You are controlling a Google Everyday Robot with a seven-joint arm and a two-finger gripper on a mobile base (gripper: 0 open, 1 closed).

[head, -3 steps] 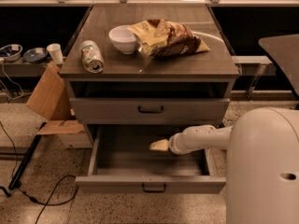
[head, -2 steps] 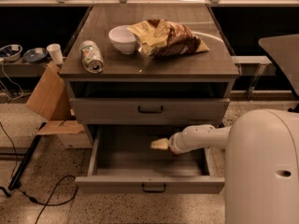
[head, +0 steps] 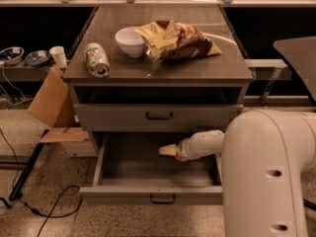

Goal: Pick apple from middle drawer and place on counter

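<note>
The middle drawer [head: 150,194] is pulled open at the bottom of the cabinet, and its grey floor shows. My gripper [head: 167,150] is inside the drawer, low over the floor right of centre, pointing left. My white arm [head: 202,144] reaches in from the right. The apple is not in view; the gripper and wrist cover that part of the drawer. The counter [head: 197,68] is the dark wood-grain top above.
On the counter are a white bowl [head: 130,41], a crumpled chip bag [head: 177,41] and a can on its side [head: 96,60]. The upper drawer [head: 158,116] is shut. A cardboard box [head: 49,100] and cables lie on the floor to the left. My white body [head: 271,172] fills the lower right.
</note>
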